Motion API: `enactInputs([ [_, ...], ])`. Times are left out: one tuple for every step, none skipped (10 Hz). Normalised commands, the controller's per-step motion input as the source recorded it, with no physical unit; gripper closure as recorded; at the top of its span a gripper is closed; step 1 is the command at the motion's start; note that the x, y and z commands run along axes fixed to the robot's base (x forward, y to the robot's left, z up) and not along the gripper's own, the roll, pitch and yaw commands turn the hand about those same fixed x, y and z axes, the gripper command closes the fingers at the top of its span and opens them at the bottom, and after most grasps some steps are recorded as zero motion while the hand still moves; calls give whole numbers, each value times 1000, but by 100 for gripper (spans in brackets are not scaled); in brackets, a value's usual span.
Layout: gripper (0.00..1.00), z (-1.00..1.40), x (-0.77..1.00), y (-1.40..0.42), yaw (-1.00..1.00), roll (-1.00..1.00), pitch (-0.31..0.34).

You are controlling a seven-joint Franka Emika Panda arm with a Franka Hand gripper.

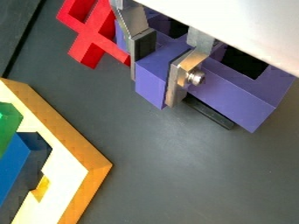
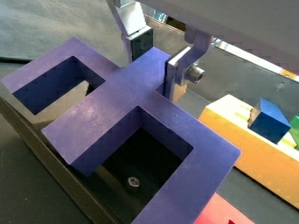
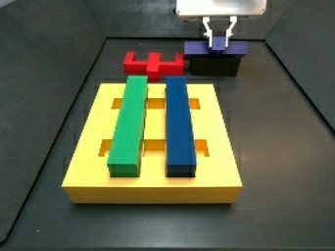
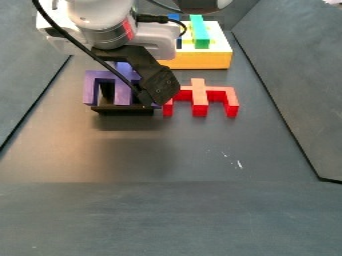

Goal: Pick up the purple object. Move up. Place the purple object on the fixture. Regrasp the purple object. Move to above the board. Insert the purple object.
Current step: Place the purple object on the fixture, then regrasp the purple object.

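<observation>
The gripper (image 1: 163, 63) hangs over the back of the floor, its two silver fingers (image 2: 179, 72) straddling the central bar of the purple object (image 2: 135, 101). In both wrist views the plates sit close against the bar's two faces, so the jaws are narrowed onto the piece and appear to clamp it; whether the pads press hard cannot be told. In a side view the gripper (image 3: 218, 37) comes down at a slant from the white wrist onto the purple object (image 3: 214, 47).

The purple object rests on the fixture (image 3: 215, 65), the dark boxy holder beneath it. In a side view the purple object (image 4: 115, 88) lies on top of the fixture (image 4: 120, 108), its open pockets facing up, with the arm's dark body covering its right part.

Just beside the fixture, at about nine o'clock from it in a side view, lies the red block (image 3: 153, 64), close but apart from the holder; in a wrist view its notched arms (image 1: 93, 37) show near the fingers.

At six o'clock from the fixture in that side view stands the yellow board (image 3: 152, 169), well apart from the gripper. Two long bars lie in its slots: a green bar (image 3: 127, 124) and a blue bar (image 3: 178, 125), side by side. Nothing lies between the gripper and the board.
</observation>
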Motion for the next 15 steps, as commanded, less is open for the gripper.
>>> enactInputs([
  [100, -17, 0, 0, 0, 0, 0],
  [100, -26, 40, 0, 0, 0, 0],
  [0, 0, 0, 0, 0, 0, 0],
  [0, 606, -197, -80, 0, 566, -149],
  [0, 646, -177, -69, 0, 709, -203],
  [0, 309, -180, -200, 0, 1000, -229],
  [0, 220, -169, -131, 0, 1000, -214],
  [0, 191, -120, -66, 0, 1000, -131],
  [0, 177, -31, 0, 60, 1000, -54],
  [0, 246, 0, -9, 126, 1000, 0],
  [0, 214, 0, -9, 157, 1000, 63],
  [0, 100, 0, -26, 174, 1000, 160],
  [0, 71, 29, -20, 206, 1000, 200],
  [0, 77, 106, -14, 254, 1000, 214],
  [0, 77, 111, -14, 257, 1000, 211],
])
